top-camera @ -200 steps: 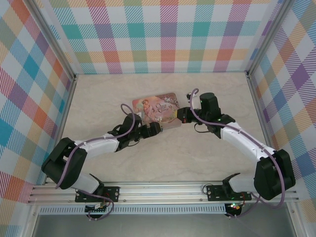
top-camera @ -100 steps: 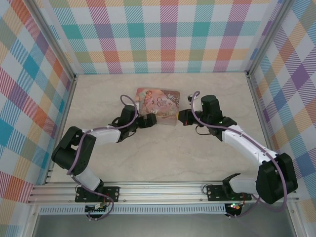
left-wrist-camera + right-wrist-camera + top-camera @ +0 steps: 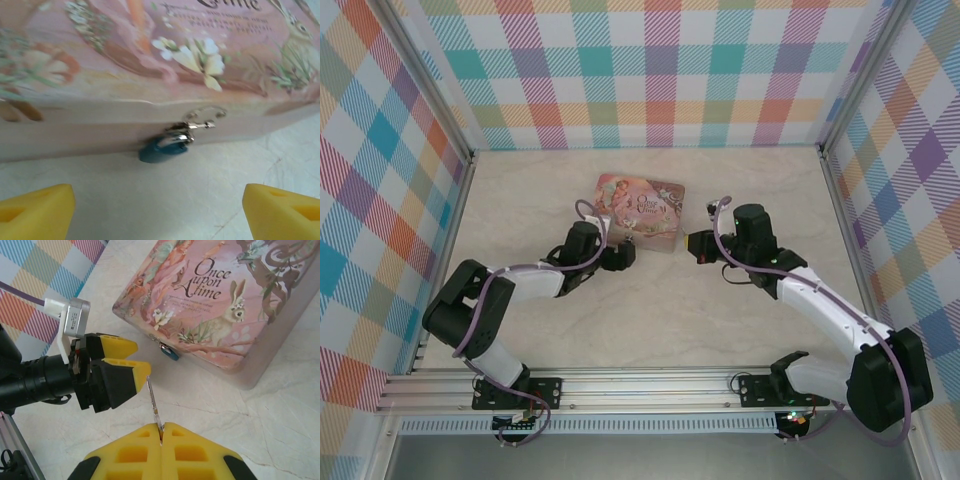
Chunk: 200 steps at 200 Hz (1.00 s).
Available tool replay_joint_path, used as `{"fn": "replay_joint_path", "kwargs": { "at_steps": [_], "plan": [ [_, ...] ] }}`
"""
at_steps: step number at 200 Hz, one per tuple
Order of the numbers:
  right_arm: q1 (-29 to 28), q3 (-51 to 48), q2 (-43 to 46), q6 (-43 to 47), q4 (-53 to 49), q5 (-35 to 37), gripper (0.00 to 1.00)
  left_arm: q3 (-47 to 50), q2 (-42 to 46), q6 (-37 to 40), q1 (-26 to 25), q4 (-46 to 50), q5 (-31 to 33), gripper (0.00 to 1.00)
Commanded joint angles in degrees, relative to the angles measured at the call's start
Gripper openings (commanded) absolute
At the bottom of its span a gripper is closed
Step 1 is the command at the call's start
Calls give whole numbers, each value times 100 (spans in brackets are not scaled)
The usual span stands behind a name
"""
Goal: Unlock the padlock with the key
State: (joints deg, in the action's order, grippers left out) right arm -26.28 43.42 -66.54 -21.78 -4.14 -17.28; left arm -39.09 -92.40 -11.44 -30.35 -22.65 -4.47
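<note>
From above, a pale marbled desk (image 3: 650, 320) with checked walls around it carries a flat pink rectangular tin with a storybook picture on its lid (image 3: 642, 208). The left end effector (image 3: 625, 255) sits just beside the tin's near edge. The right end effector (image 3: 693, 245) is near the tin's near right corner, apart from it. How either stands cannot be told from this height, and the lock is too small to pick out.

The left wrist camera looks straight at the tin's front wall. There the tiny padlock with a blue-teal body and a thin silvery shackle (image 3: 161, 149) hangs from a small silvery clasp (image 3: 200, 122), its body low against the wall where the wall meets the desk. The left end effector's yellow fingertips (image 3: 35, 212) sit in the two bottom corners, spread wide, with nothing but bare desk between them.

The right wrist camera adds what the other two lack. The right end effector's yellow fingers are pressed together on a very small, thin, dull grey metal key (image 3: 154, 401). The key's blade sticks out beyond them toward the left end effector. It passes just beside one yellow finger of the left end effector (seen from outside here). The padlock shows as a blue speck at the tin's front edge, clearly apart from the key's tip. The lid reads "Once upon a time" beside a rabbit.
</note>
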Motion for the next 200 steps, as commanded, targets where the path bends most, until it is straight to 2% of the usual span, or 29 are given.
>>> {"fn": "replay_joint_path", "kwargs": {
  "at_steps": [1,25,112,169,200],
  "plan": [
    [0,-91,149,103,43,109,5,46,81,403,-189,-142,337,86],
    [-5,-151,176,104,78,171,6,17,-191,419,-329,-269,644,85],
    [-4,-136,93,141,79,172,6,-246,-962,439,-485,-755,1078,76],
    [0,-122,59,154,49,172,6,-314,-1207,460,-613,-1122,1623,70],
    [0,-122,43,135,65,157,6,-390,-1219,466,-646,-1172,1697,68]
  ]
}}
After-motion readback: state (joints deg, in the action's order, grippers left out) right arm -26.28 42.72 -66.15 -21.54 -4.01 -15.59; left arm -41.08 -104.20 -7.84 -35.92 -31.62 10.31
